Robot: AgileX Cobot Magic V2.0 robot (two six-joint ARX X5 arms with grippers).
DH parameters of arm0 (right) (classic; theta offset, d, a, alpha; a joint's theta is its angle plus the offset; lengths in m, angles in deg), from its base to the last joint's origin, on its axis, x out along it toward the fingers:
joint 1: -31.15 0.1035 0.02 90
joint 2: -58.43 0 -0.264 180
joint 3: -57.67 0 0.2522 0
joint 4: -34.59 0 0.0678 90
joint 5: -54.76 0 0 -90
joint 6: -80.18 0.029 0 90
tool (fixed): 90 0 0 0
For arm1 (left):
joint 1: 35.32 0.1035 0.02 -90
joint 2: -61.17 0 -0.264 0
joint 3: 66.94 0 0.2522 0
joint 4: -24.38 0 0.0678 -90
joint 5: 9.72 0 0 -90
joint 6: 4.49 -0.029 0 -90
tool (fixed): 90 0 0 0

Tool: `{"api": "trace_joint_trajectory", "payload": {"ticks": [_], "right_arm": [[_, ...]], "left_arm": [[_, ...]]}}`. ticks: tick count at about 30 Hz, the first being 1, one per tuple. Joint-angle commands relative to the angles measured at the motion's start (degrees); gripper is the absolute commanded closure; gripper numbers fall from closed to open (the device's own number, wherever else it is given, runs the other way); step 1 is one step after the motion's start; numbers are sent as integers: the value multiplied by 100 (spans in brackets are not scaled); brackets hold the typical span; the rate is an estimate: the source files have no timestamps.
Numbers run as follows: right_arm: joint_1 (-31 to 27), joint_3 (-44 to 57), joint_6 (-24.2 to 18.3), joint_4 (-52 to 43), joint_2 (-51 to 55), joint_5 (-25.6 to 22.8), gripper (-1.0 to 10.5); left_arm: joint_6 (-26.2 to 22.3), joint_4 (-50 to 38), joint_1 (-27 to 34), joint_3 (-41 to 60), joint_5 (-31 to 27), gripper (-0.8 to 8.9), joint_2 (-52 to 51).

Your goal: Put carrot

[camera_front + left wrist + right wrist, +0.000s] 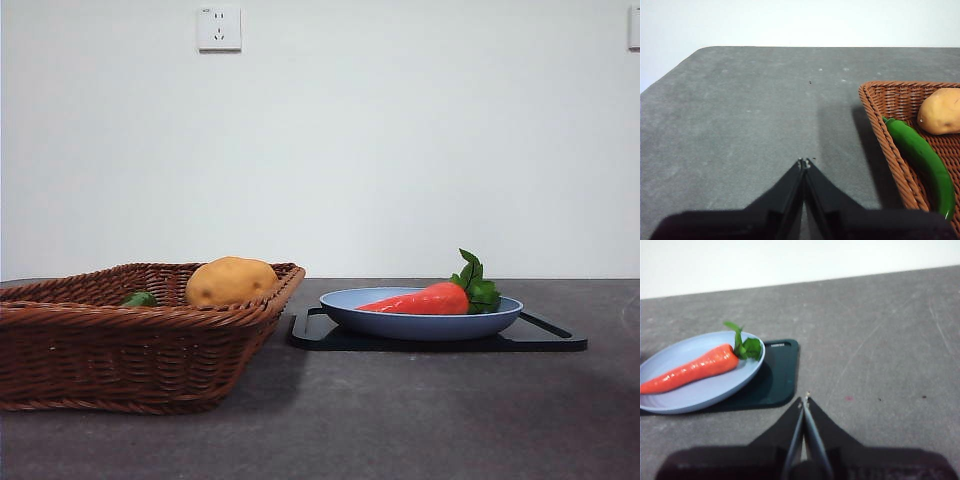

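Neither claw shows in the front view. At lower left of the frame we see a brown wicker basket [140, 345] holding a tan potato [231, 281] and a sliver of a green vegetable [140, 299]. Right of centre, the carrot [425, 299] lies in a pale blue plate [400, 322], pointed end toward the left, green leaves toward the right. The plate sits on a black tray [545, 340] on the dark grey table [400, 420].

Left wrist view: our left claw [804, 162] rises from the bottom centre, clenched and empty, over bare table. The basket fills the right edge of the frame, with a long green pepper [922, 157] and the potato inside.

Right wrist view: our right claw [804, 400] is at bottom centre, also clenched and grasping nothing. The carrot lies in the plate at left of the frame, near the claw but not touching it.

We judge the carrot is not yet picked up. The right claw is the nearer one. To do this well, we would open the jaws wide first, come down over the thick middle of the carrot, and close across its width, since the glossy taper may slip. Lifting straight up should keep it from catching the plate's rim.
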Motion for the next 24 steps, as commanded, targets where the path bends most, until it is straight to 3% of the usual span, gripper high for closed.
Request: {"api": "trace_joint_trajectory", "payload": {"ticks": [1, 24], "right_arm": [[2, 57, -131, -42, 39, 4, 943], [-361, 57, -2, -90, 37, -37, 943]], "left_arm": [[44, -26, 15, 57, -4, 805, -26], [44, -26, 15, 57, -4, 805, -26]]}}
